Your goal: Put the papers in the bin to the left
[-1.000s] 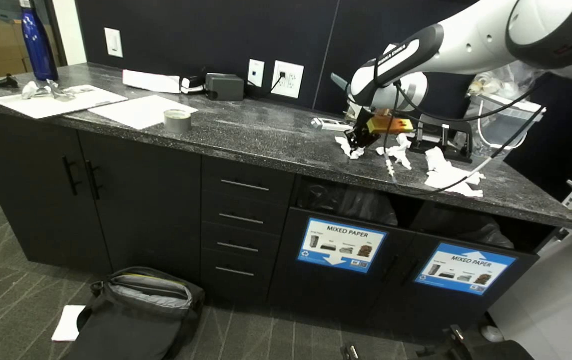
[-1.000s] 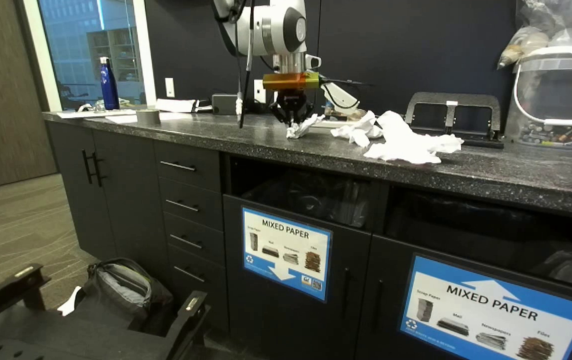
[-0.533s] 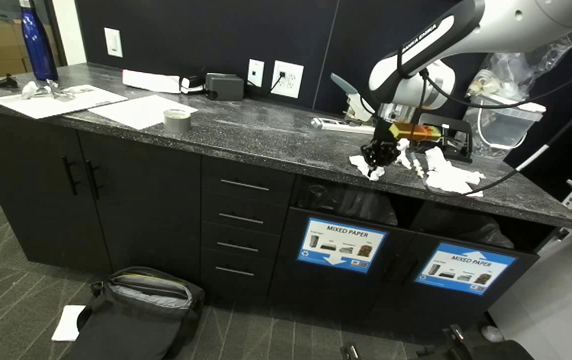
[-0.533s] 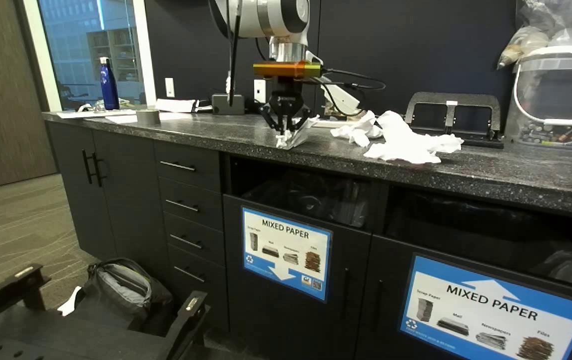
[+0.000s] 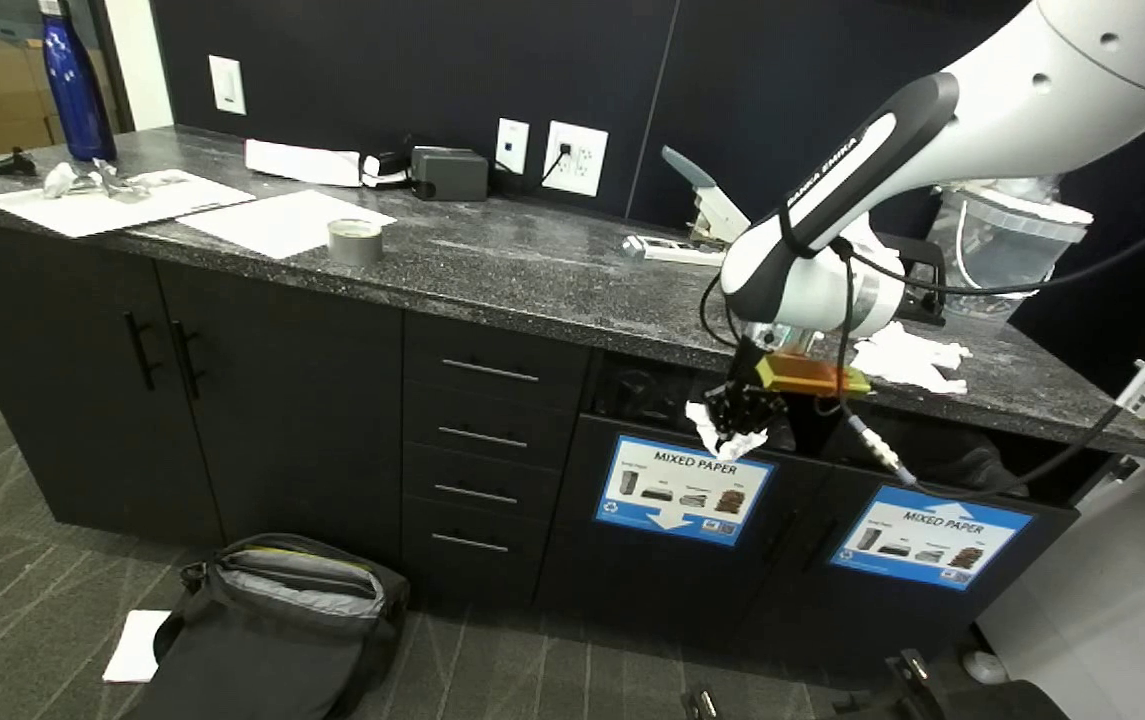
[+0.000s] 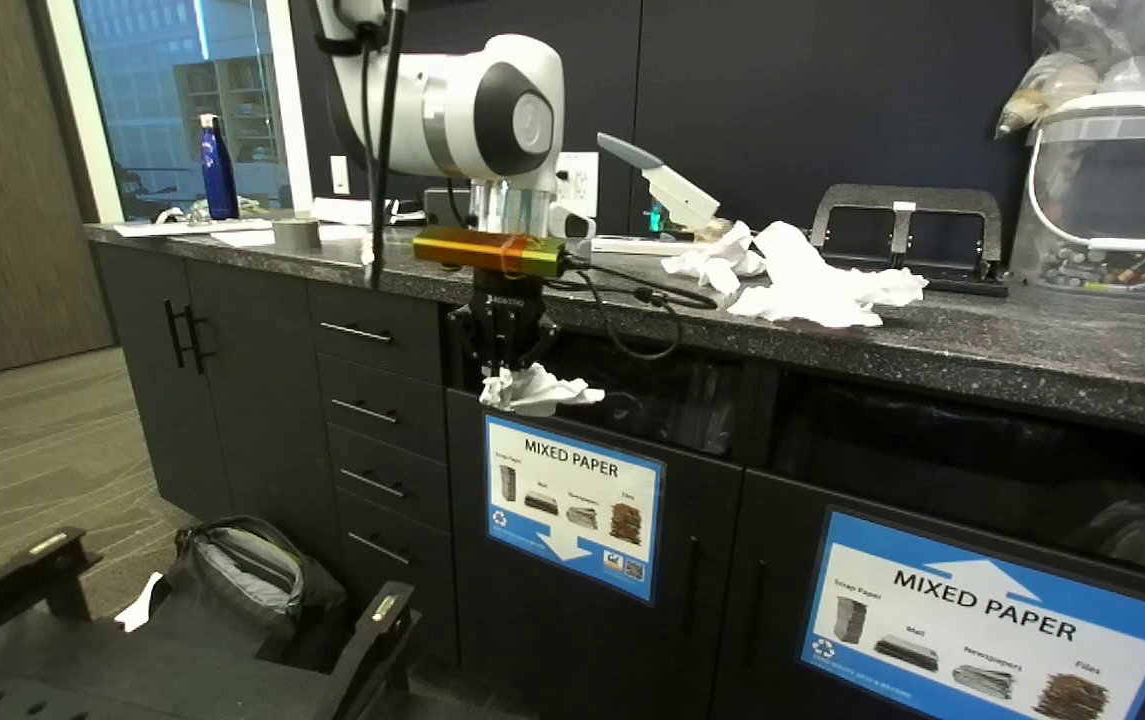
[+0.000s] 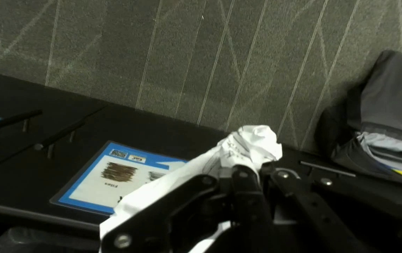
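Left of the bin (image 6: 572,650), on the floor (image 6: 42,440), a bag (image 6: 252,590) is seen. Before the bin's upper edge, near its label (image 6: 572,510), a crumpled paper (image 6: 542,392) is held clear of the counter (image 5: 532,265); whether the bin is touched cannot be told. In an exterior view the paper's long axis is laid nearly level across the bin's front, and its tapered end is pointed right, toward the second bin (image 6: 777,560). In the wrist view a bunched end is shown past the fingers (image 7: 250,193), on the side away from the second bin. By the hand (image 6: 500,372) the paper is pinched, the fingers pressed together on it and pointed downward in front of the bin. The arm (image 5: 972,140) is sloped down over the counter's edge above the bin. On the counter, above the bin and to its right, more papers (image 6: 817,290) are laid. Behind them a punch (image 6: 942,200) is set; well left of the bin, a bottle (image 6: 219,175) is stood upright.
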Tool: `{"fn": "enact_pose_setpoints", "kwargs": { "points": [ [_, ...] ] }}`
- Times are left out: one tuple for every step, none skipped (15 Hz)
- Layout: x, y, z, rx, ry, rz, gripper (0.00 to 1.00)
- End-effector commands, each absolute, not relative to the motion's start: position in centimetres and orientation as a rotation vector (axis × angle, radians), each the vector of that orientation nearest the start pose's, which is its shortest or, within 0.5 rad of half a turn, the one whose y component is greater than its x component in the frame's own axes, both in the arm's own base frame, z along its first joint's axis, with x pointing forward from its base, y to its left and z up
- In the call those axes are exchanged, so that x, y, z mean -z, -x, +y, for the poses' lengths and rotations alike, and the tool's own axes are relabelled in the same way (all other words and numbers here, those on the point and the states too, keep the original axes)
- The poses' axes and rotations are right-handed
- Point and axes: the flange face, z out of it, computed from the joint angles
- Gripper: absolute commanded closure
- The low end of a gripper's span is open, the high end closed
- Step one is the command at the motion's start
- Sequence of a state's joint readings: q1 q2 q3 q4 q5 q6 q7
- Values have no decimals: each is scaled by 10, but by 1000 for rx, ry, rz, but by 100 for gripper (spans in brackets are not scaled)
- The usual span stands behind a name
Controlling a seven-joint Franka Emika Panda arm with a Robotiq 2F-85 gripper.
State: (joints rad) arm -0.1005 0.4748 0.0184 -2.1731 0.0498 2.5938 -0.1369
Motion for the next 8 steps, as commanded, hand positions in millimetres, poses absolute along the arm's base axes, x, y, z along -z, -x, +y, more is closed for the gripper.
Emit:
{"fn": "enact_pose_setpoints", "kwargs": {
  "points": [
    [-156, -539, -13, 182, 3100, 55, 93],
    [-151, -538, -4, 260, 3100, 53, 92],
    [-147, -536, 3, 338, 3102, 47, 92],
    [-143, -535, 9, 419, 3094, 50, 92],
    [-138, -535, 15, 499, 3083, 58, 93],
    [-129, -535, 18, 571, 3075, 75, 92],
    [-123, -534, 21, 647, 3064, 92, 93],
    [-112, -535, 22, 718, 3053, 115, 92]
  ]
}}
